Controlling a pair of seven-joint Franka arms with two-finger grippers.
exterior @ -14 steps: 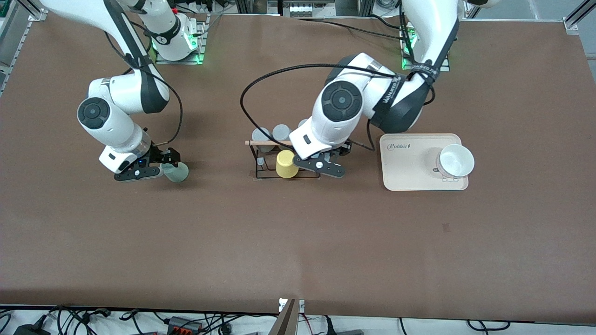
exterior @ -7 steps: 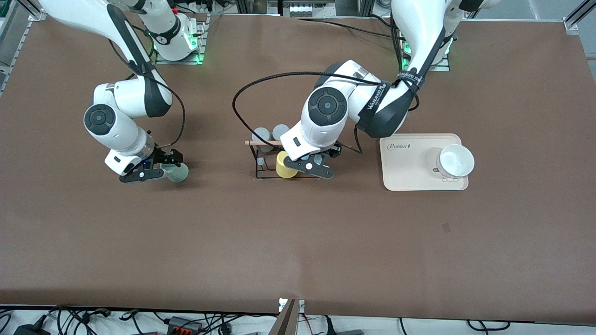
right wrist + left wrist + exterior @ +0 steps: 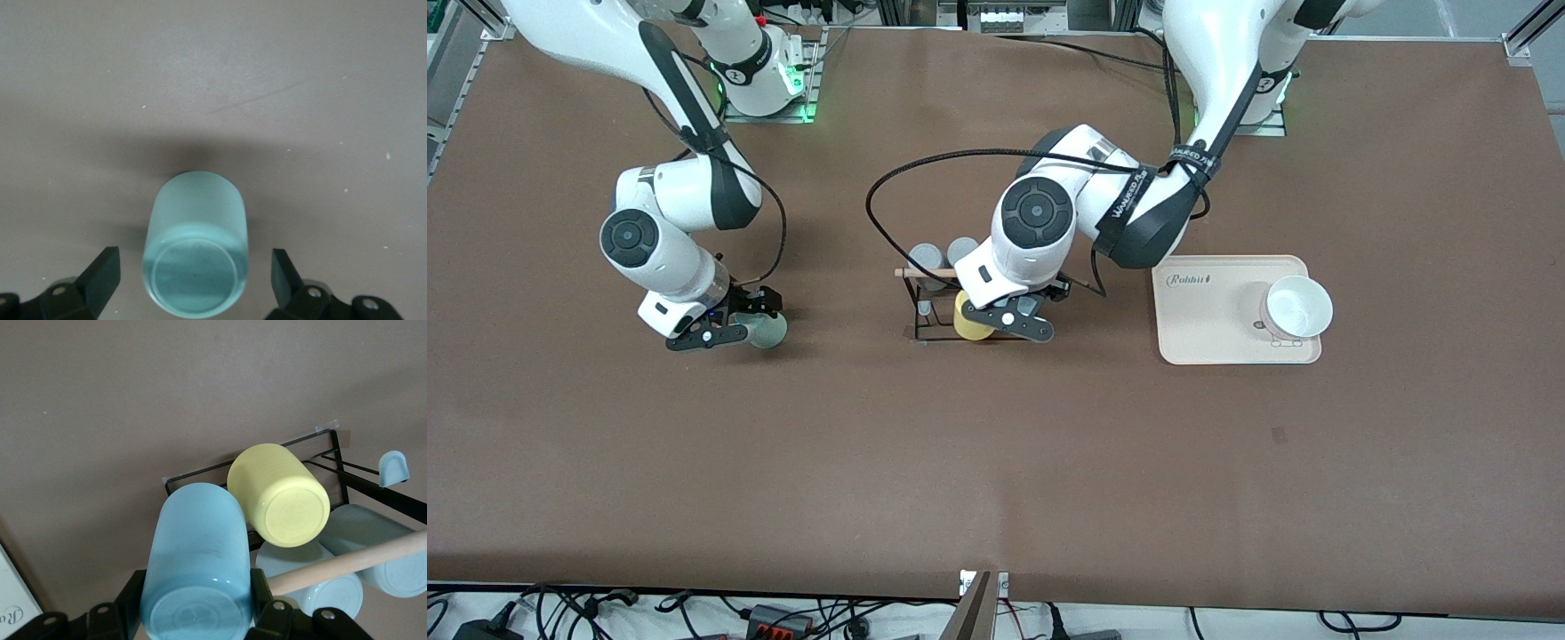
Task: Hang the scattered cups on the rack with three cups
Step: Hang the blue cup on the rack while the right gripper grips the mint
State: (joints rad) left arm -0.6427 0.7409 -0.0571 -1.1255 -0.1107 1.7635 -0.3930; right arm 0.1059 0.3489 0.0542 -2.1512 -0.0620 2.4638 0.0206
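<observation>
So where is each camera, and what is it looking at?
Front view: high across the table, facing both arms; shows the rack, tray, both arms.
Left wrist view: on the left arm, looking down at the blue cup clamped in the left gripper, beside the yellow cup on the rack.
Right wrist view: on the right arm, looking down at the green cup between the open right gripper fingers.
Shared: the front and left wrist views both show the yellow cup.

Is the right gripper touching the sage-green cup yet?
Apart. The right wrist view shows the right gripper open, bare table visible between each finger and the sage-green cup.
</observation>
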